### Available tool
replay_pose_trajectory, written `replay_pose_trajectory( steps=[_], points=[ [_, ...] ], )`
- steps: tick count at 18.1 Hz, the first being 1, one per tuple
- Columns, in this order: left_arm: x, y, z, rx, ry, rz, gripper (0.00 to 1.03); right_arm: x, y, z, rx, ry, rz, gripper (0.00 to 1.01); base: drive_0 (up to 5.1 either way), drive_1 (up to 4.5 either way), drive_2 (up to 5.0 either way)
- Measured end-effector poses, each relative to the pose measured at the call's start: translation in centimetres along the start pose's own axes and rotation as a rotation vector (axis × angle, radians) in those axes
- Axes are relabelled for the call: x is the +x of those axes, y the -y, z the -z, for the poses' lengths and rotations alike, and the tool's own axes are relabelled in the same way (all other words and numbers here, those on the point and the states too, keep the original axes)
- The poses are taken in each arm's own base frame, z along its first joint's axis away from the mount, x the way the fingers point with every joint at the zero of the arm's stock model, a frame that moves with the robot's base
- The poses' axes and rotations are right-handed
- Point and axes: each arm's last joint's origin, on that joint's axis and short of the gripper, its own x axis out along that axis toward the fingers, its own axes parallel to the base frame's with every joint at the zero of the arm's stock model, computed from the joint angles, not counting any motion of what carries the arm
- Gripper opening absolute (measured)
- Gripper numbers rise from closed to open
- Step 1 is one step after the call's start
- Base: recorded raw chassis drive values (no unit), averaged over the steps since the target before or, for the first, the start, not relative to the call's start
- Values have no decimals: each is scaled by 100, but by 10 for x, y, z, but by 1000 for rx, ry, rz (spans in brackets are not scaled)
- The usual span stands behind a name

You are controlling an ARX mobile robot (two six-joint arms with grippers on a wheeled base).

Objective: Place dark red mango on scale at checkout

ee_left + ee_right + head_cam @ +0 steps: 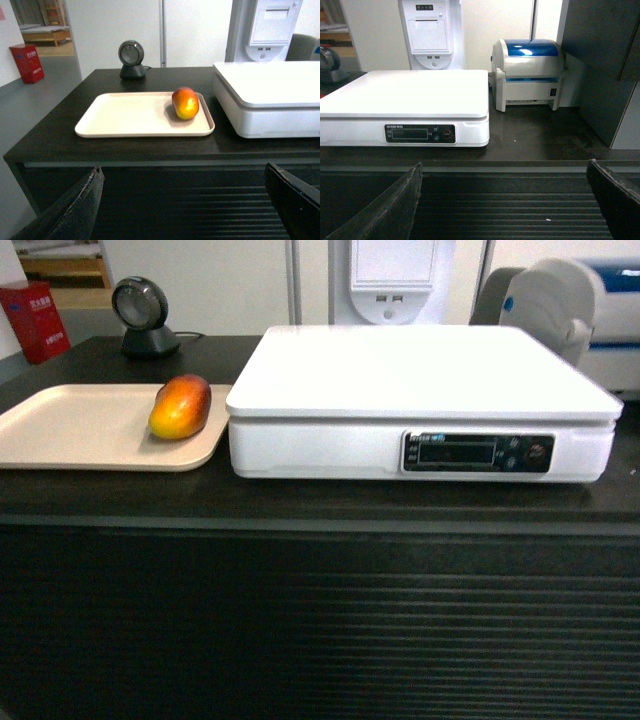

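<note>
While both my jaws hang apart, dark red mango [180, 407] lies on beige tray [70, 430], just beside scale [420, 390].

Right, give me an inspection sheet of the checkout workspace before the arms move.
Surface: dark checkout counter, ribbed front.
Job's things: dark red mango lies on the beige tray, at its right end beside the scale; scale platform bare.
Clutter: round barcode scanner behind the tray; label printer right of the scale.
Grippers: left gripper and right gripper open, both in front of the counter, holding nothing.
Cables: one thin lead behind the scanner.
Surroundings: white kiosk behind the scale; red box on the floor at left.
</note>
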Motion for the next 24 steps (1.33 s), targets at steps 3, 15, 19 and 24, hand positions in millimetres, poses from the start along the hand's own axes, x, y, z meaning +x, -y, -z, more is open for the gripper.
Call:
replay_pose_trajectory(
  steps=[3,15,19,24],
  points=[
    [0,0,0,0,3,2,98,0,0,0,1,3,1,98,0,0,0],
    [0,0,0,0,-1,2,98,0,0,0,0,0,1,98,0,0,0],
    [0,0,0,0,-1,2,98,0,0,0,0,0,1,98,0,0,0],
    [0,0,0,0,-1,2,98,0,0,0,0,0,1,98,0,0,0]
  ],
)
